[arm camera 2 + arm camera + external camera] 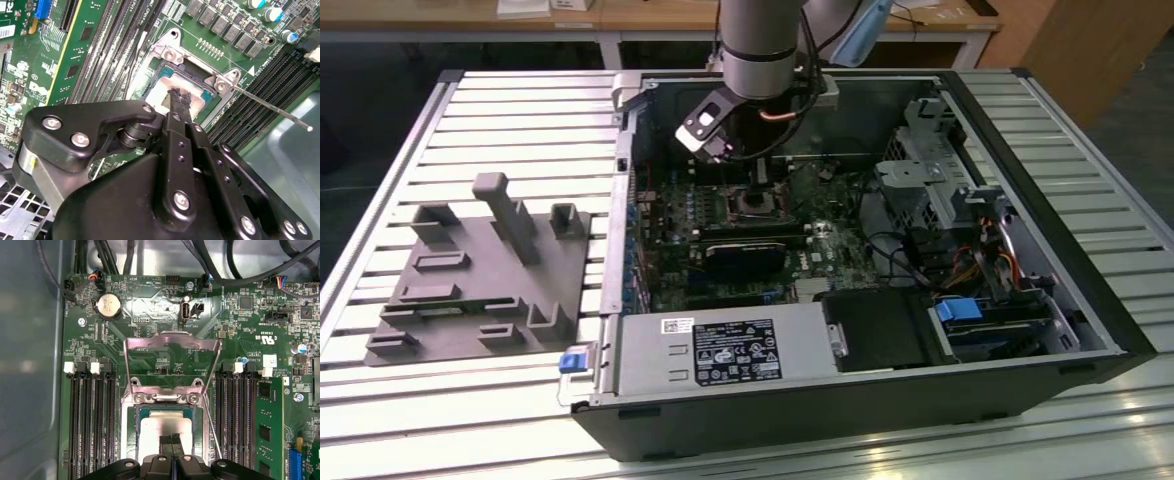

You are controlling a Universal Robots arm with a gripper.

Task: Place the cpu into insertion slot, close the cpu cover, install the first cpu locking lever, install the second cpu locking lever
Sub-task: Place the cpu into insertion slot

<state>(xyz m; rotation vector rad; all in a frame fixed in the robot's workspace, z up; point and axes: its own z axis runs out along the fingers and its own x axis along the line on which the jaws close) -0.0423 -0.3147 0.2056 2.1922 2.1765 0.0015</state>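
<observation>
Silver-grey arm, black screw-studded gripper, perhaps coppery cable.

**In the insertion slot, the cpu; cpu cover open**

On the desk: computer case, with a fixture beside it on the exterior view's left. Inside, memory slots on both sides of the insertion slot. Between insertion slot and coin cell, the cpu cover, hinged up. Right over the cpu, the hand.

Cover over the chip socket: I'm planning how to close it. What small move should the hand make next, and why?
Probably lift straight up. The shut hand has its tips on the chip seated in the socket, and the cover lies open beyond it; the hand would block its swing.
</observation>
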